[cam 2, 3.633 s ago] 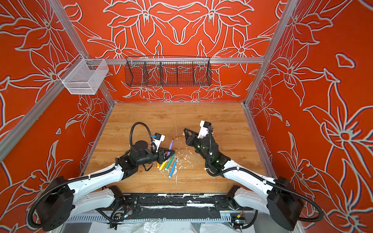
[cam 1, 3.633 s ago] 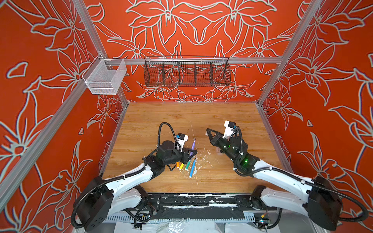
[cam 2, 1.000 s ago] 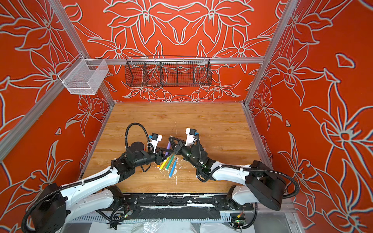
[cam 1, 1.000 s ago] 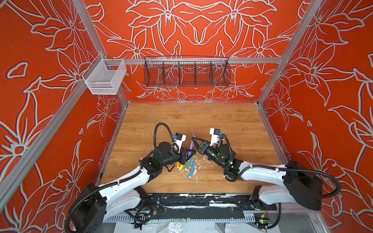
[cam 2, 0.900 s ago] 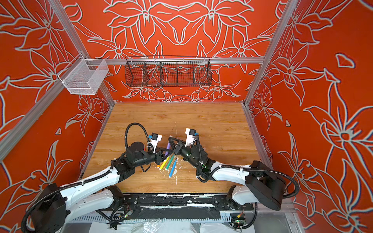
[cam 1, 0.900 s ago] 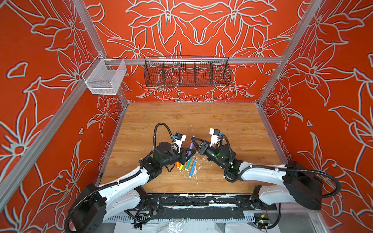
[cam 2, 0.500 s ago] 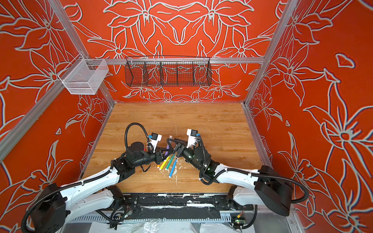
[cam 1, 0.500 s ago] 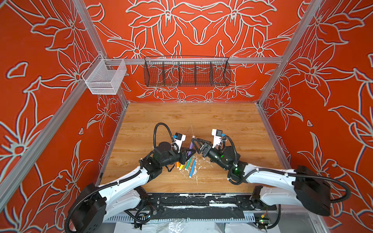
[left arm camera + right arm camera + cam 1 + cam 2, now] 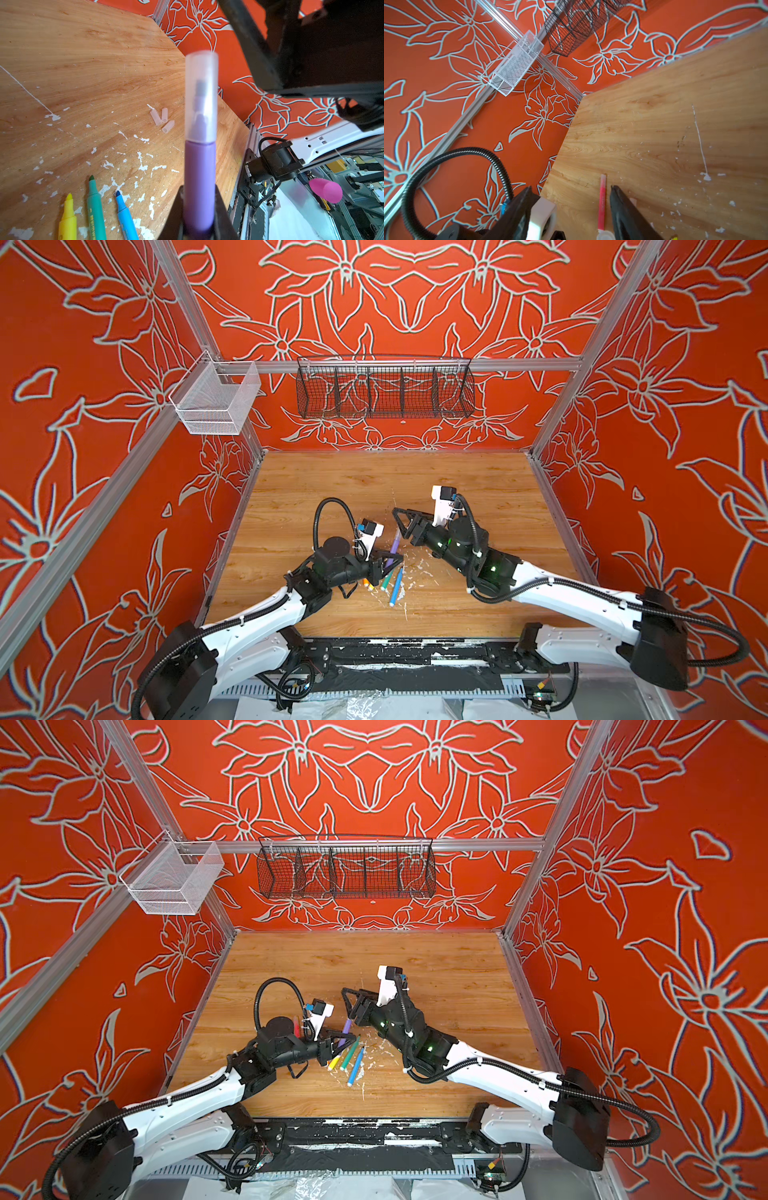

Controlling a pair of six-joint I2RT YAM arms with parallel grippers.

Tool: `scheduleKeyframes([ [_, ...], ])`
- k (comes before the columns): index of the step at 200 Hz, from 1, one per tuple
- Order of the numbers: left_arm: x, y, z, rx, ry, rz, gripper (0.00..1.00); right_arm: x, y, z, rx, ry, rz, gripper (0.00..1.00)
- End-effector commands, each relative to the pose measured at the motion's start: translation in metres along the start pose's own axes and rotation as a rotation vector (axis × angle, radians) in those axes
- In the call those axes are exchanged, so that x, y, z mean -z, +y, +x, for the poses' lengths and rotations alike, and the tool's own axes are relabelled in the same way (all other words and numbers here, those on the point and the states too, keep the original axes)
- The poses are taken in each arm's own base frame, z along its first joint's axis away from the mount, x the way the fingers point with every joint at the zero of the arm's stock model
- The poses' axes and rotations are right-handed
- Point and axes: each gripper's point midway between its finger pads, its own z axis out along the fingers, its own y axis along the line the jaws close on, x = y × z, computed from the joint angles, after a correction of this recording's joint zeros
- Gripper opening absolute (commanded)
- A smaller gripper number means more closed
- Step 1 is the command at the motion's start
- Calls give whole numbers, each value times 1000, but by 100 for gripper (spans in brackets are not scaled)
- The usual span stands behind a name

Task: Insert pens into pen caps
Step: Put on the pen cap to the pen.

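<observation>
- left gripper [image 9: 392, 563]: jaws clamped on the purple pen [image 9: 199, 182], low on the barrel, with the pen held off the table. A clear cap [image 9: 201, 95] is on its tip and looks seated down to the barrel shoulder.
- right gripper [image 9: 398, 519]: jaws apart and empty, just beside the capped end, not touching it.
- Step as I read it: set the capped pen down. Lower it near flat and release only once the barrel rests, or it will roll.
- Best drop spot is by the pink pen [image 9: 296, 1025], apart from the uncapped yellow pen [image 9: 67, 216], green pen [image 9: 95, 209] and blue pen [image 9: 124, 214]. The orange pen [image 9: 366, 583] is half hidden under the left gripper.
- Three loose caps [image 9: 162, 119] are clustered beyond the pen tips. Don't sweep them.
- Room: the back half of the wooden table [image 9: 374, 477] is open, and the front edge is near the pens. The arms are close at centre, so move one at a time.
</observation>
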Motion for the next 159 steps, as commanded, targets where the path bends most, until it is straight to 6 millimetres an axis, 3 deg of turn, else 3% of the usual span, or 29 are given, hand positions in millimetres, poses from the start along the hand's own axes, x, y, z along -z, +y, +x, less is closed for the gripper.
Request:
scheduleKeyframes([
  [1, 6, -15, -16, -64, -56, 48, 0, -5, -20, 15, 18, 54, 95, 57],
  [35, 8, -16, -17, -69, -65, 46, 0, -8, -22, 19, 8, 60, 103, 55],
  [108, 7, -14, -16, -69, -61, 40, 0, -11, -15, 23, 6, 91, 72, 37],
  [159, 7, -13, -16, -68, -57, 29, 0, -11, -20, 37, -20, 129, 63, 15],
])
